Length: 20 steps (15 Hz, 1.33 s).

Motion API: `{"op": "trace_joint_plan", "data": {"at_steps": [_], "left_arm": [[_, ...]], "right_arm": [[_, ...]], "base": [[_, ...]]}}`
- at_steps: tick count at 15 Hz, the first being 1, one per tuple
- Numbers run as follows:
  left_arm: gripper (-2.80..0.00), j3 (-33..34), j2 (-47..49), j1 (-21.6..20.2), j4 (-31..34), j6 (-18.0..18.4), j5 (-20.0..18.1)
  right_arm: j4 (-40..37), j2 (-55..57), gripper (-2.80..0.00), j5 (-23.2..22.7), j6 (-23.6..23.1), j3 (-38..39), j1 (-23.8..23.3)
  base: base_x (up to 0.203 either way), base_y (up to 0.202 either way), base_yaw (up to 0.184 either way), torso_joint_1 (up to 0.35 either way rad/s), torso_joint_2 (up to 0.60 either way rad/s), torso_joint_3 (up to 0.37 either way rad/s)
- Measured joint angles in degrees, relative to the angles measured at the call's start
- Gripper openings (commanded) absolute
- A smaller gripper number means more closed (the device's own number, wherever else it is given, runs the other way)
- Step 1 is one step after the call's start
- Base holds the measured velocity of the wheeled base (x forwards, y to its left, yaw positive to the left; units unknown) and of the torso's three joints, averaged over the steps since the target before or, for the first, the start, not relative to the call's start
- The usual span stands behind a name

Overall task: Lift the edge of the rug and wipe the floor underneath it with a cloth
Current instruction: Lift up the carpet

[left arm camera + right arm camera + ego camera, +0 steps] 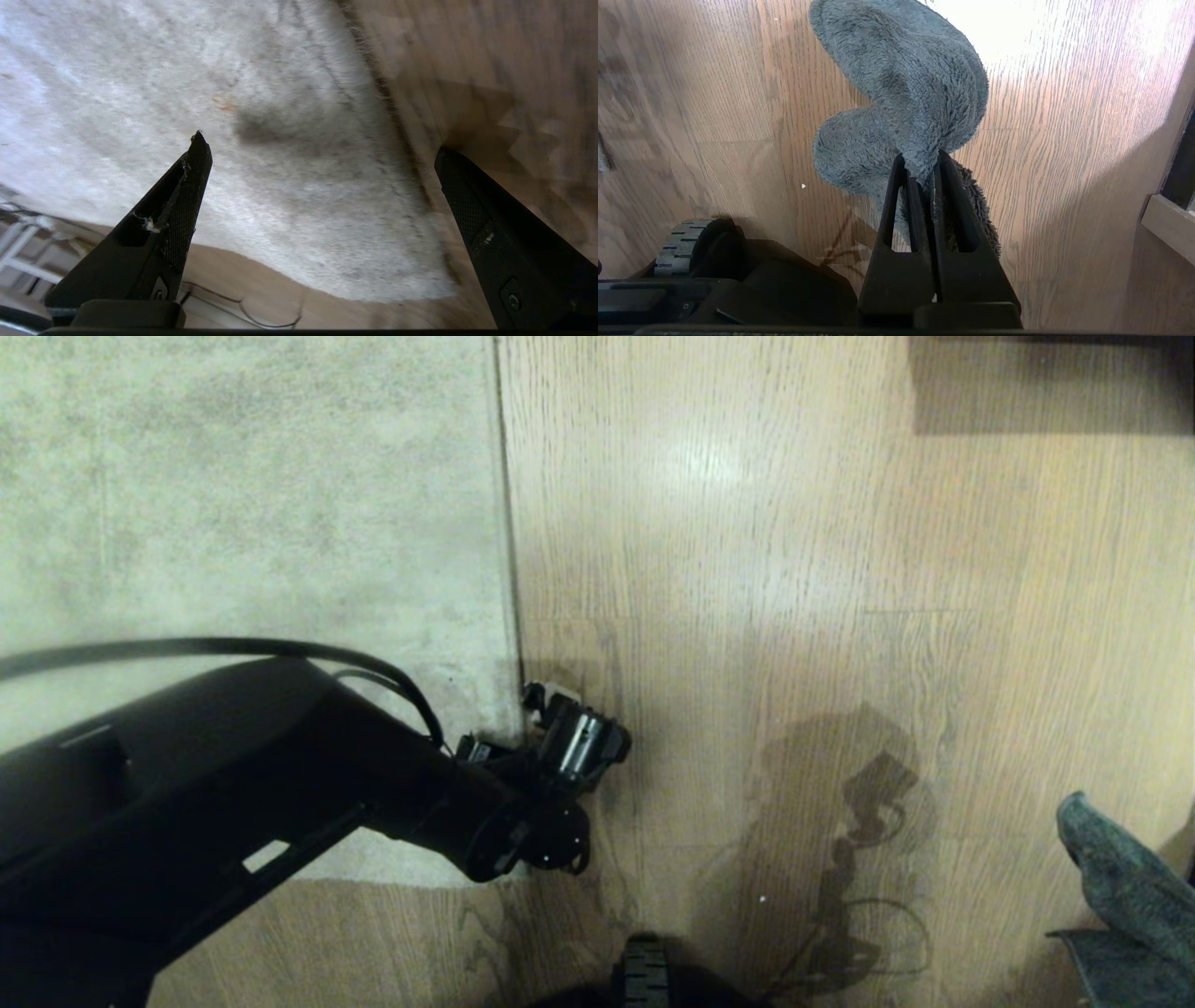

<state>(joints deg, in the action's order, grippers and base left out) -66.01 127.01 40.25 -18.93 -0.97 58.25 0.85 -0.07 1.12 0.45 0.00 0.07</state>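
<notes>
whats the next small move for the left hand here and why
Probably lower the open left hand onto the rug edge of the pale grey mottled rug and close. Its fingers straddle that border above the light brown wood-grain floor, nothing is gripped, and the right hand already pinches the dark grey-teal microfibre cloth.

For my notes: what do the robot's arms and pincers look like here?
The left arm is a bulky matte black shell with a black cable looping over it. The left pincer has two tapered black fingers with cross-hatched inner pads. The right pincer has the same slim black, hollow-framed fingers.
</notes>
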Motion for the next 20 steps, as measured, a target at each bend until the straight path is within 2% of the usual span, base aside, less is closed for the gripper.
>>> {"op": "trace_joint_plan", "data": {"at_steps": [4, 8, 11, 20], "left_arm": [[0.00, -0.09, 0.01, -1.10, -0.63, 0.48, 0.52], [0.00, 0.26, -0.88, -2.13, -0.72, 3.29, 1.01], [0.00, 1.09, -1.86, -2.54, -0.66, 3.71, 1.29], [0.00, 10.21, -9.37, -4.31, -0.63, 4.74, 1.45]], "right_arm": [[0.00, 0.00, -2.80, 0.01, -0.01, 0.00, 0.00], [0.00, 0.00, -2.80, 0.00, -0.03, 0.00, 0.00], [0.00, 0.00, -2.80, 0.02, 0.00, 0.00, 0.00], [0.00, 0.00, -2.80, 0.02, -0.03, 0.00, 0.00]], "base": [[0.000, 0.000, 0.000, 0.000, 0.00, 0.000], [0.000, 0.000, 0.000, 0.000, 0.00, 0.000], [0.000, 0.000, 0.000, 0.000, 0.00, 0.000], [0.000, 0.000, 0.000, 0.000, 0.00, 0.000]]}}
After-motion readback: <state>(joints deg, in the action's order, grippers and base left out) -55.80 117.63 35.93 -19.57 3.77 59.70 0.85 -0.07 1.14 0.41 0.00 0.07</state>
